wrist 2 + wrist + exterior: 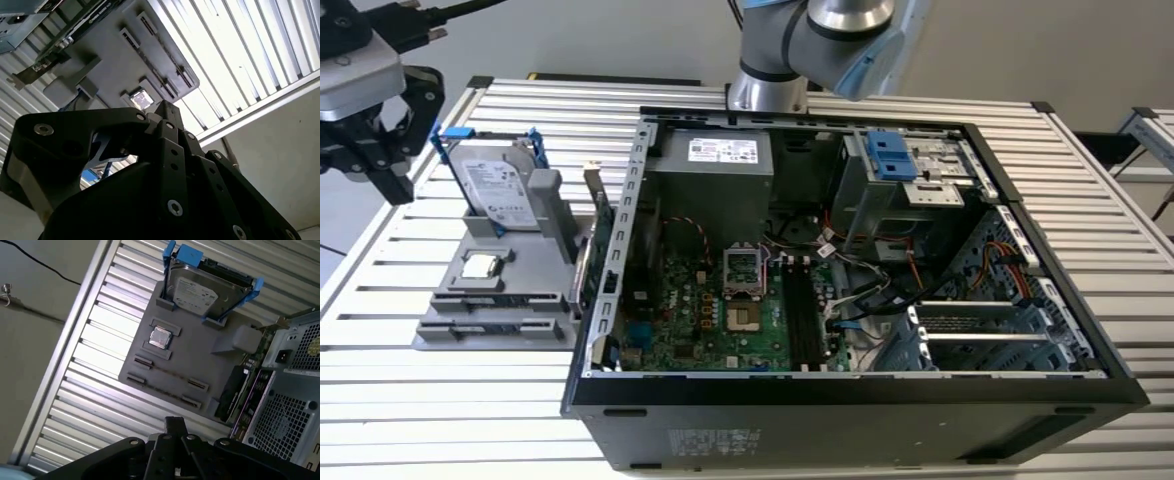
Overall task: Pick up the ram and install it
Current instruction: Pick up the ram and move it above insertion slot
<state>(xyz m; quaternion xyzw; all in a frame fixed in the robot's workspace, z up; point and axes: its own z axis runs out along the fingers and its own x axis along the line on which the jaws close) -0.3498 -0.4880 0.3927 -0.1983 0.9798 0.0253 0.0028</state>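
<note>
end effector (pixel 376 160) high beside holder (pixel 200 360) | opening: i can't tell | ram unclear from here | i'd square to holder slots first

Open slatted table (pixel 400 300) flanks the grey holder (pixel 494 300); upright hard drive (pixel 500 185) blocks its far end.

Open PC case (pixel 1067 330), hard drive (pixel 500 180) upright on gray fixture (pixel 454 325), CPU (pixel 160 337)
</note>
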